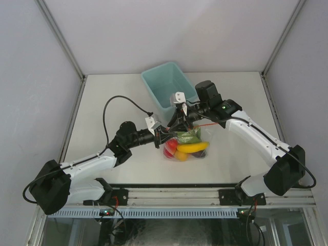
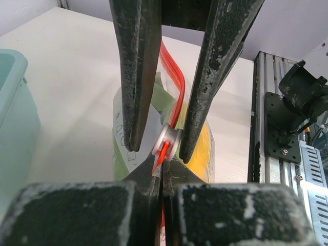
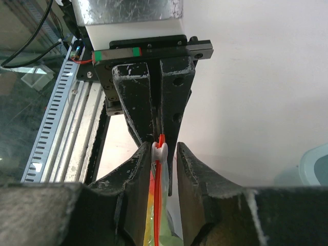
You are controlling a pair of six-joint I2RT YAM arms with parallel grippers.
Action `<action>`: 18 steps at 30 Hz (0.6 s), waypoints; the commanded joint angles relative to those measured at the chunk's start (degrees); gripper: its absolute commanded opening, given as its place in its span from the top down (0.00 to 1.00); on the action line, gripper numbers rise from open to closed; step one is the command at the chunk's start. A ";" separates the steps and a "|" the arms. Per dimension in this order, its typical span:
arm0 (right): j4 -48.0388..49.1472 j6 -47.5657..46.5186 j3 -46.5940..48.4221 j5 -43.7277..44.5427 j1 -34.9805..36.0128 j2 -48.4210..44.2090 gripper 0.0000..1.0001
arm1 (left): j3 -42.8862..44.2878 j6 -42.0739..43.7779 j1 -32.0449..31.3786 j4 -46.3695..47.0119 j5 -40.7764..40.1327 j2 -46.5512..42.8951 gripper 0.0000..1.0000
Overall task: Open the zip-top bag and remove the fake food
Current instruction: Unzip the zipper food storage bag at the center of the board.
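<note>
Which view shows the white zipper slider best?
Left wrist: the white plastic slider sits unobstructed on the red-orange zipper strip, straddled by the right tool. Right wrist shows it edge-on; in top external it is too small to make out.

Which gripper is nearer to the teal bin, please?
Right. The right gripper hangs just short of the teal bin; the left gripper sits farther from it, clamping the zip-top bag.

Fake food (image 1: 192,147) in bag (image 1: 204,137), before bin (image 1: 166,84)
</note>
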 commanded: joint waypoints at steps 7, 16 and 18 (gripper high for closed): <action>-1.19 -2.23 0.17 -0.08 0.44 -0.53 0.88 | 2.54 -0.17 -0.43 2.21 -0.46 -1.85 1.00; -3.14 -4.28 0.21 -0.17 -0.76 -1.79 1.00 | 1.36 0.25 -0.35 2.22 -2.46 -3.36 1.00; -3.58 -4.69 0.21 -0.08 -1.72 -2.29 1.00 | 0.81 0.47 -0.28 2.22 -3.10 -4.05 1.00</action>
